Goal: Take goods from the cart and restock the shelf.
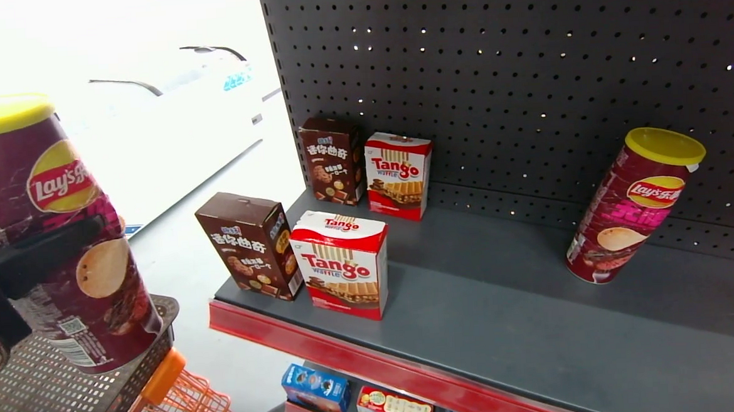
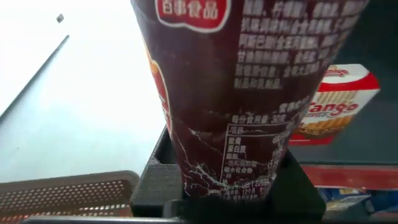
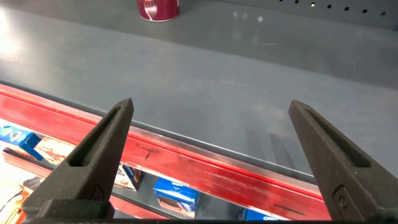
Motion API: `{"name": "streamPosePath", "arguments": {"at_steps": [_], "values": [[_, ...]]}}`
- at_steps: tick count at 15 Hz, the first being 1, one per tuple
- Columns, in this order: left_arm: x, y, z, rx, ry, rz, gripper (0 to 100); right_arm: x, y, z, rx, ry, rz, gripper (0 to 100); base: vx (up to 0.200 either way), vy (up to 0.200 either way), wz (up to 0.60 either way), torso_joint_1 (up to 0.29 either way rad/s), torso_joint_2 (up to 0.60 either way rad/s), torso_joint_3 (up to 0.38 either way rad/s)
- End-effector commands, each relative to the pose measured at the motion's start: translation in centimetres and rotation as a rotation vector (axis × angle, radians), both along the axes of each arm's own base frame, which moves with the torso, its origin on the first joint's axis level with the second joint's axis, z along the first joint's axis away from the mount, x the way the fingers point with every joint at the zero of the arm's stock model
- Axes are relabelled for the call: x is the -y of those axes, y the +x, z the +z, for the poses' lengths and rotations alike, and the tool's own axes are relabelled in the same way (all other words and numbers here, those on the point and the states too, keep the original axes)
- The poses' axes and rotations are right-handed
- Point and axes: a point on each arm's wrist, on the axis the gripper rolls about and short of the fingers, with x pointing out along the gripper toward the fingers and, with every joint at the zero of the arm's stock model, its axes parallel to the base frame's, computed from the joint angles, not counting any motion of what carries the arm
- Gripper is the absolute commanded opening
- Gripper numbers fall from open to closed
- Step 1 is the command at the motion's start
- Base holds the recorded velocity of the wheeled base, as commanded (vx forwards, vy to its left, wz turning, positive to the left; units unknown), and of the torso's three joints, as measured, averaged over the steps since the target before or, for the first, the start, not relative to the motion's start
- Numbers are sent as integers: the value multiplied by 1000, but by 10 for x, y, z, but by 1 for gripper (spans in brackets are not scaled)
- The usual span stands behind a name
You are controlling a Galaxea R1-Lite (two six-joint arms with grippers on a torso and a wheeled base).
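Chips can [image 1: 54, 235] is up at the left, above the cart [image 1: 176, 407], clamped upright in the left gripper [image 2: 227, 196]. Right gripper [image 3: 211, 155] hangs spread wide over the shelf [image 1: 536, 323] front edge. A second can [image 1: 634, 208] stands near the pegboard [image 1: 523, 66].
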Motion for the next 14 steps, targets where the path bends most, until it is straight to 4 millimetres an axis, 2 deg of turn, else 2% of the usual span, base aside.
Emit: {"name": "streamPosePath", "arguments": {"at_steps": [1, 7, 10, 14], "values": [[12, -3, -3, -12, -3, -103, 0, 0, 0, 0, 0, 0, 0, 100, 0, 0, 0, 0, 0, 0], [22, -8, -4, -17, -3, -358, 0, 0, 0, 0, 0, 0, 3, 100, 0, 0, 0, 0, 0, 0], [29, -11, -11, -41, 0, -491, 0, 0, 0, 0, 0, -2, 3, 100, 0, 0, 0, 0, 0, 0], [33, -13, -18, -47, 1, -540, 0, 0, 0, 0, 0, -2, 3, 100, 0, 0, 0, 0, 0, 0]]}}
